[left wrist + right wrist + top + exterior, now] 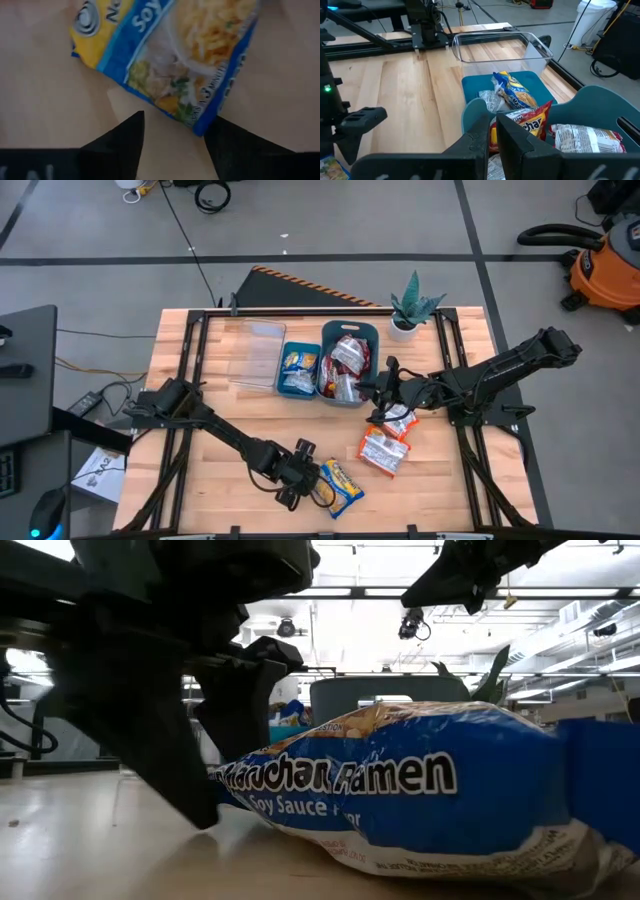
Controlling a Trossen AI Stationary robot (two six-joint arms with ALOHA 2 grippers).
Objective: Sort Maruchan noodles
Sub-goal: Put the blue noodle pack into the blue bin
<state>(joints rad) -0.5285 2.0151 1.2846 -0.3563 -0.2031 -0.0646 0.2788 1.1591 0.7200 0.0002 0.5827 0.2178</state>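
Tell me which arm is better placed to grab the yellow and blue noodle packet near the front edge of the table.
Left. The left gripper is open right at the yellow-and-blue packet, its fingers straddling one corner. The right gripper sits far off by the teal bin, shut and empty.

Two bins (298, 369) side by side behind loose packets (384, 450).
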